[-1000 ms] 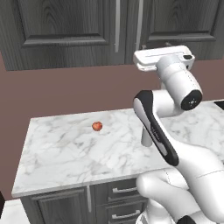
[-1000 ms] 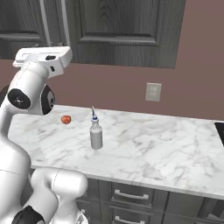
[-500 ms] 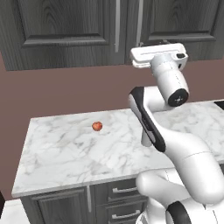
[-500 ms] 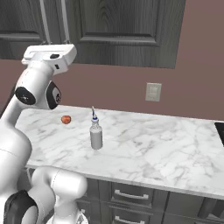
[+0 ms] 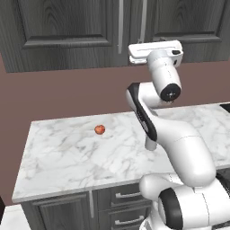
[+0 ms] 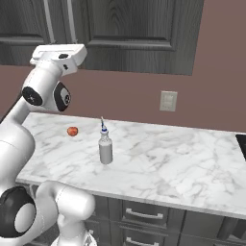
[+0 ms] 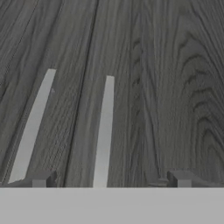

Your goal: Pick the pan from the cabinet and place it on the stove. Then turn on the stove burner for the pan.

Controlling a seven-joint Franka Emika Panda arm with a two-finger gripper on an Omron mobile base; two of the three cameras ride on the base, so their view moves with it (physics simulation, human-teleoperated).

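The closed cabinet [image 5: 67,31] doors and their two silver handles [image 7: 104,131] stand right before the wide-open gripper [image 7: 109,179], while the marble counter [image 6: 182,158] holds a bottle [image 6: 105,149] and a small red fruit [image 5: 99,130], well apart.

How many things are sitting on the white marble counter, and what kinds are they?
Small red fruit: 1
Grey bottle with a pointed tip: 1
Total on the marble counter: 2
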